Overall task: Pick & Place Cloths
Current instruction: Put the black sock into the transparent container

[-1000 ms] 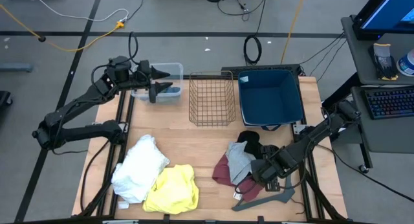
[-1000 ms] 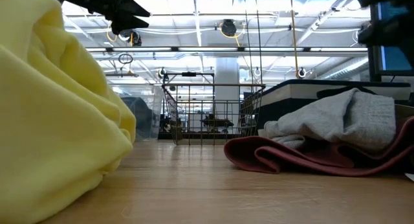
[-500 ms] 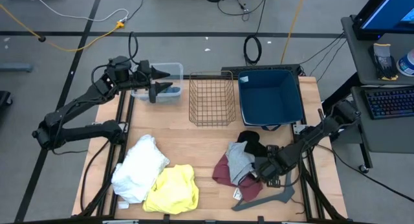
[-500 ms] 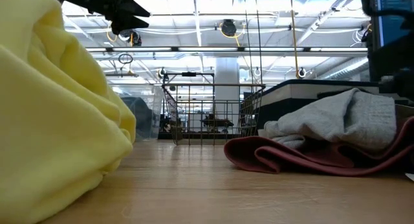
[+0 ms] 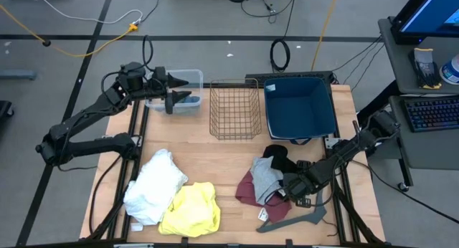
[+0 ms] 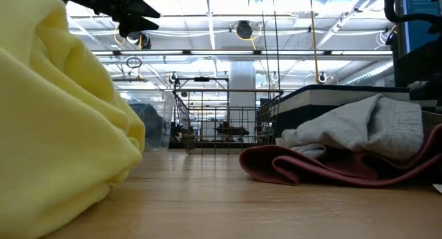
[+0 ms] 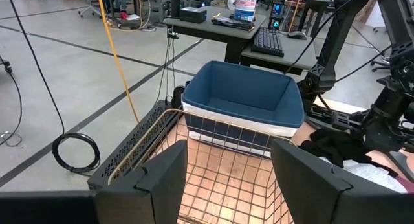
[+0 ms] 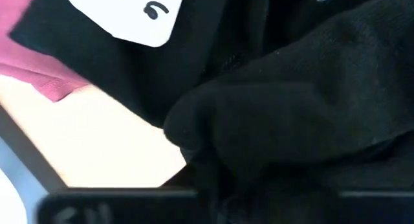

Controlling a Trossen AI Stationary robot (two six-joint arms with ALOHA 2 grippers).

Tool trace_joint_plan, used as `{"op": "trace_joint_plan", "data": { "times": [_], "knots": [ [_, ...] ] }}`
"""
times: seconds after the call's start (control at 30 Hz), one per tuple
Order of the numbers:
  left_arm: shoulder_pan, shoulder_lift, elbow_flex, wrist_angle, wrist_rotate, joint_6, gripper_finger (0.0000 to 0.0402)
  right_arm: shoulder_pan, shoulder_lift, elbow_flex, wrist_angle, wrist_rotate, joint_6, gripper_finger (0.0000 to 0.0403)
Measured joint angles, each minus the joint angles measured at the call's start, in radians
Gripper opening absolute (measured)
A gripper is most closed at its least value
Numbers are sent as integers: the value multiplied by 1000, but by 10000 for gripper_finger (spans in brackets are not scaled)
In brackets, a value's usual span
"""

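The bench [image 5: 229,151] carries a blue bin [image 5: 301,108] and a wire basket [image 5: 234,82] at its far edge, both with nothing in them, and a clear tub [image 5: 188,79] at the far left corner. A blue cloth is already in the tub.

At the near left lie a white cloth [image 5: 154,185] and a yellow cloth [image 5: 191,208], touching each other. At the near right is a pile: a maroon cloth [image 5: 246,189] underneath, a grey cloth [image 5: 265,178] on it, and a black cloth [image 5: 280,160] at the far side. A dark hanger [image 5: 294,221] lies just beside the pile, toward the near edge.

The left tool [image 5: 172,97] hangs over the tub with its fingers spread and nothing between them, in the same place as a second ago.

The right tool [image 5: 292,188] has changed. Over the last second it came down onto the cloths, and it now sits low on the pile where grey and black meet. Its wrist view is filled with bunched black fabric, with a strip of maroon and bare bench beside it. Whether this tool is spread or already pinching cloth cannot be told. The pile itself has not shifted.

This looks like the start of a pick, probably of the black cloth. A lift would likely drag the grey cloth along with it.
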Motion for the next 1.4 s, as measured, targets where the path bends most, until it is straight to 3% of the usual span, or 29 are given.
{"op": "trace_joint_plan", "data": {
  "times": [0.1, 0.5, 0.73, 1.4],
  "knots": [
    [0, 0, 0, 0, 0, -4, 227, 0, -12, 20, 0, -17, 0, 11],
    [-58, 0, 0, 0, -1, 0, 227, -1, -128, 119, -5, -18, 45, 8],
    [-98, 0, 0, 0, 0, 0, 228, 0, -219, 161, -5, 41, 52, 8],
    [-169, 0, 0, 0, 0, 2, 227, 0, -356, 164, 7, 58, 52, 14]
  ]
}}
